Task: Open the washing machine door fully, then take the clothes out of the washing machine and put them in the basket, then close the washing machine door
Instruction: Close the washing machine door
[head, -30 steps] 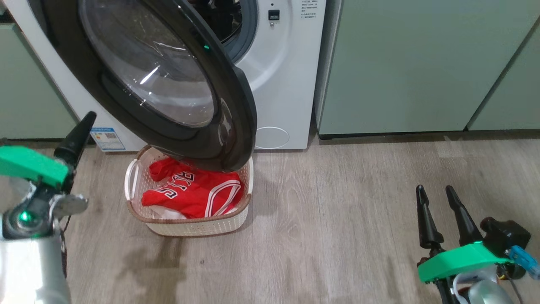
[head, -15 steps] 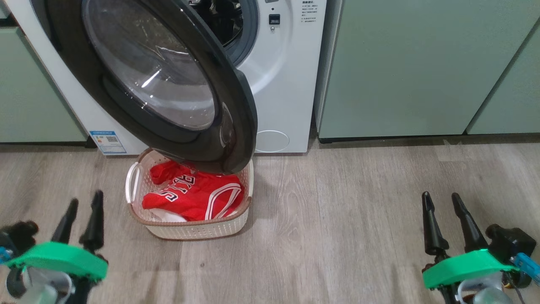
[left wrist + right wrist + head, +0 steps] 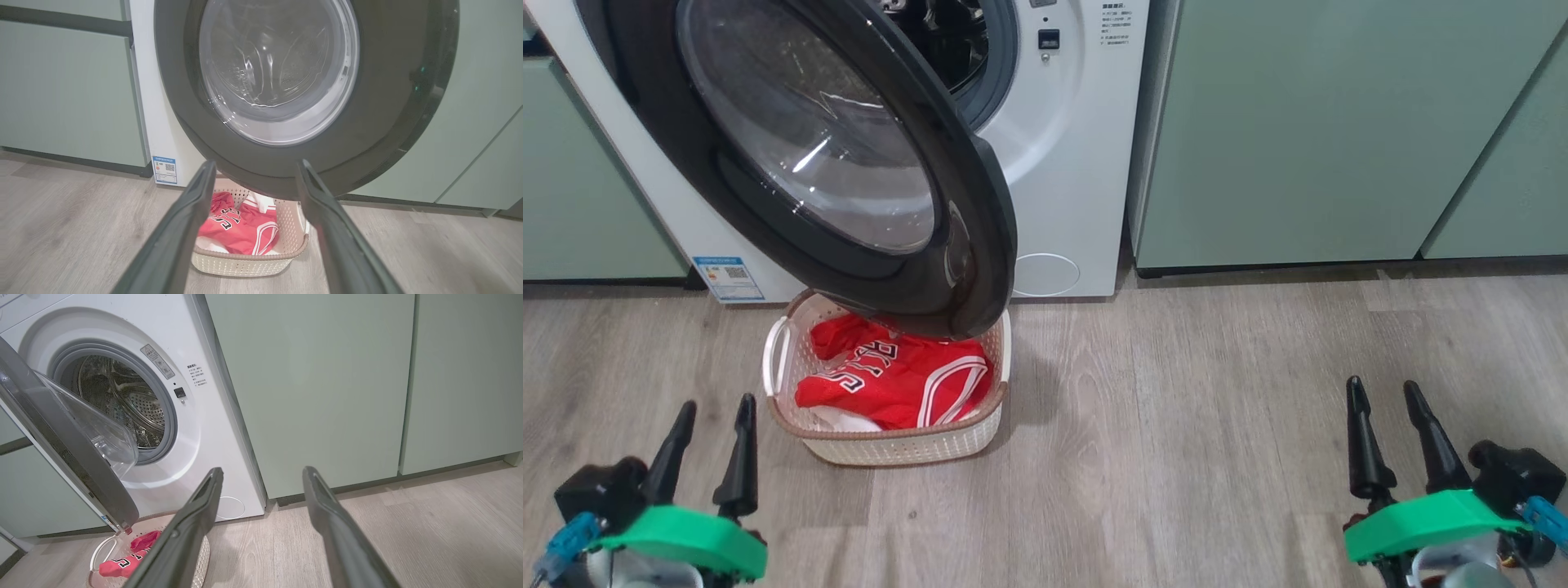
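Home laundry nook: washing machine [image 3: 1078,163], green cabinets [image 3: 1298,122]

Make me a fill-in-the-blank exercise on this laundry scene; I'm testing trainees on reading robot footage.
1. The red jersey lies in the ____.
2. The door of the washing machine stands ____.
3. The left gripper and the right gripper each hold ____.

Missing words: basket; open; nothing.

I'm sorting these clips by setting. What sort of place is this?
Likely a home laundry area: a white front-loading washing machine set between pale green cabinets, and a basket of clothes on a wood-look floor.
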You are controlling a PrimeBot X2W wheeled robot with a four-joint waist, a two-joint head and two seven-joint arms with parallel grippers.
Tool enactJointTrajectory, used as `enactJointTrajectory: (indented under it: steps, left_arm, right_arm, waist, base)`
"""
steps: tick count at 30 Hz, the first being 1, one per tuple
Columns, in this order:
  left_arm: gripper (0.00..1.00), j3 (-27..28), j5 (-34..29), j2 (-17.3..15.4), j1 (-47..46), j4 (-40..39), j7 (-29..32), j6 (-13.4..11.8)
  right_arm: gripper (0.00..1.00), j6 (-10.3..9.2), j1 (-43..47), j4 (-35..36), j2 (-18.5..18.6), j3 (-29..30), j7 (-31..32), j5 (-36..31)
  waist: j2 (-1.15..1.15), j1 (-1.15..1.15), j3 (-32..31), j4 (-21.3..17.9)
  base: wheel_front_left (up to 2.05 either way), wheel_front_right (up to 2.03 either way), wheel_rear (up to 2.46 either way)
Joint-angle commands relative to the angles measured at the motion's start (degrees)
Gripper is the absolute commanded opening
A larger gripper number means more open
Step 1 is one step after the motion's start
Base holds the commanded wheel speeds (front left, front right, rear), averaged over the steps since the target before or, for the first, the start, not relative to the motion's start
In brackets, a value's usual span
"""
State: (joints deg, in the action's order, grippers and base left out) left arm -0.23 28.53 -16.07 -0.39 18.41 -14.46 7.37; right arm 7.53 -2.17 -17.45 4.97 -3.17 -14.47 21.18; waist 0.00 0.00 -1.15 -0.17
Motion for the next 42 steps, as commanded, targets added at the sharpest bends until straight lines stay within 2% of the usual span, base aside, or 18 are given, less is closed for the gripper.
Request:
enactJointTrajectory:
  steps: [1, 5, 15, 16, 17, 18, 23, 32, 36, 42]
  left_arm:
    - [1.00, 3.0, -1.4, -1.3, -2.2, -1.8, -0.5, 0.1]
    - [1.00, 4.1, -4.3, -0.1, -1.3, -1.6, -0.5, 0.1]
    - [1.00, 5.0, -5.9, 0.7, -1.3, -1.1, -0.5, 0.1]
    - [1.00, 5.0, -6.0, 0.7, -1.3, -1.1, -0.5, 0.1]
    - [1.00, 4.9, -6.1, 0.7, -1.3, -1.0, -0.5, 0.1]
    - [1.00, 5.0, -6.1, 0.7, -1.3, -0.8, -0.5, 0.1]
    - [1.00, 5.7, -7.0, 2.2, -0.9, -1.1, -0.5, 0.1]
    - [1.00, 1.9, -8.4, 2.2, -1.5, -0.2, -0.5, 0.1]
    - [1.00, 0.9, -9.0, 2.7, -2.4, -0.1, -0.5, 0.1]
    - [1.00, -1.5, -9.3, 3.7, -3.2, 0.1, -0.5, 0.1]
  right_arm:
    - [1.00, -0.04, -0.5, 1.7, 0.1, -1.0, -0.5, -0.1]
    - [1.00, -0.04, -0.2, 1.7, -0.3, -0.8, -0.5, -0.1]
    - [1.00, -0.04, -0.3, 1.6, -0.2, -0.9, -0.5, -0.2]
    - [0.96, -0.04, -0.4, 1.6, 0.0, -0.9, -0.5, -0.2]
    - [0.40, -0.04, -0.6, 1.6, 0.1, -0.8, -0.5, 0.0]
    - [0.00, -0.04, -0.8, 1.6, 0.2, -0.8, -0.5, 0.6]
    - [0.00, -0.04, -3.5, 4.5, 0.6, 2.3, -0.5, 2.1]
    - [0.00, -0.04, -11.9, 11.1, 1.0, 5.6, -0.5, 3.2]
    - [0.00, -0.04, -16.4, 13.2, 2.2, 3.4, -0.5, 3.2]
    - [0.00, -0.04, -21.7, 15.8, 3.0, -3.7, -0.5, 3.6]
  waist:
    - [0.00, 0.00, 0.0, 0.0]
    - [0.00, 0.00, -0.1, 0.0]
    - [0.00, 0.00, -0.1, 0.3]
    - [0.00, 0.00, -0.1, 0.4]
    - [0.00, 0.00, -0.1, 0.5]
    - [0.00, 0.00, -0.1, 0.6]
    - [0.00, 0.00, -0.1, 1.8]
    - [0.00, 0.00, -0.3, 7.4]
    - [0.00, 0.00, -0.6, 11.5]
    - [0.00, 0.00, -1.0, 18.2]
  base:
    - [0.00, 0.00, 0.00]
    - [0.00, 0.00, 0.00]
    - [0.00, 0.00, 0.00]
    - [0.00, 0.00, 0.00]
    - [0.00, 0.00, 0.00]
    - [0.00, 0.00, 0.00]
    - [0.00, 0.00, 0.00]
    - [0.00, 0.00, 0.00]
    - [0.00, 0.00, 0.00]
    - [0.00, 0.00, 0.00]
